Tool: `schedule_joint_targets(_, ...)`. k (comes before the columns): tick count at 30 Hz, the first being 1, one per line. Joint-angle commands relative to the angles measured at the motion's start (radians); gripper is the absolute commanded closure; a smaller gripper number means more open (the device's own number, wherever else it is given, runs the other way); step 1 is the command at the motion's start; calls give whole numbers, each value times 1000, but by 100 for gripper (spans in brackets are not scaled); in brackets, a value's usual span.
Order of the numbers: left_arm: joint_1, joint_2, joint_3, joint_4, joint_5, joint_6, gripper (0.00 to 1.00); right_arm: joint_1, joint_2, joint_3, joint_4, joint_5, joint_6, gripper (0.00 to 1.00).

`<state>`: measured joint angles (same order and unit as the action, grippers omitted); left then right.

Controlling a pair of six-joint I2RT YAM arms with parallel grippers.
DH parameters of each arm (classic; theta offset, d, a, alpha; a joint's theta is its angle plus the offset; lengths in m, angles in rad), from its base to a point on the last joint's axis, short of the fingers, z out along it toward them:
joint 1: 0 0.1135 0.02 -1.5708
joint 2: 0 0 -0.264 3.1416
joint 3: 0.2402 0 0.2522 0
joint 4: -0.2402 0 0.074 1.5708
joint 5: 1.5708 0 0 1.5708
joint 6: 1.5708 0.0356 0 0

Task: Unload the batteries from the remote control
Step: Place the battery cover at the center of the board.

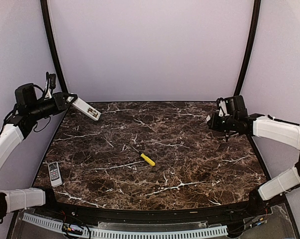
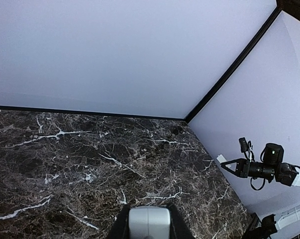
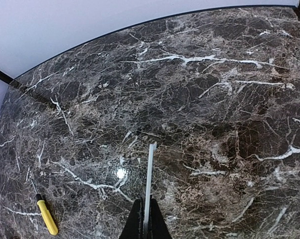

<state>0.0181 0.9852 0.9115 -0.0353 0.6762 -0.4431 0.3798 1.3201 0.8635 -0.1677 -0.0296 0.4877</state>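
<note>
My left gripper (image 1: 69, 100) is shut on a white remote control (image 1: 85, 108) and holds it raised over the table's far left corner. The remote's end shows between the fingers in the left wrist view (image 2: 149, 221). Its open compartment (image 1: 93, 111) looks dark and reddish; the batteries inside cannot be made out singly. My right gripper (image 1: 212, 121) is raised at the right and shut on a thin white battery cover (image 3: 150, 174), seen edge-on in the right wrist view. The cover also shows as a small white tab in the left wrist view (image 2: 222, 159).
A yellow-handled screwdriver (image 1: 147, 158) lies on the dark marble table (image 1: 189, 159) near the middle; it also shows in the right wrist view (image 3: 47, 216). A second small grey remote (image 1: 54, 173) lies near the left edge. White walls close off the back and sides.
</note>
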Motion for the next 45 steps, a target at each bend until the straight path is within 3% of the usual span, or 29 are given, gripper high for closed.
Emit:
schedule_joint_targets(1, 4, -29, -18, -7, -6, 21, 100, -44, 75, -7, 92, -90, 2, 100)
schedule_joint_targets(11, 5, -25, -28, -3, -2, 14, 100, -62, 232, 107, -11, 83, -95, 100)
schedule_joint_targets(26, 3, -9, -37, 12, 16, -2, 100, -62, 438, 205, -64, 137, -112, 100)
schedule_joint_targets(30, 3, 9, -44, 32, 48, -21, 100, -61, 467, 217, -65, 98, -103, 95)
schedule_joint_targets(38, 0, 19, -48, 32, 57, -26, 100, -61, 492, 221, -76, 100, -103, 76)
schedule_joint_targets(45, -11, 27, -48, 32, 52, -24, 100, -58, 459, 213, -78, 71, -107, 68)
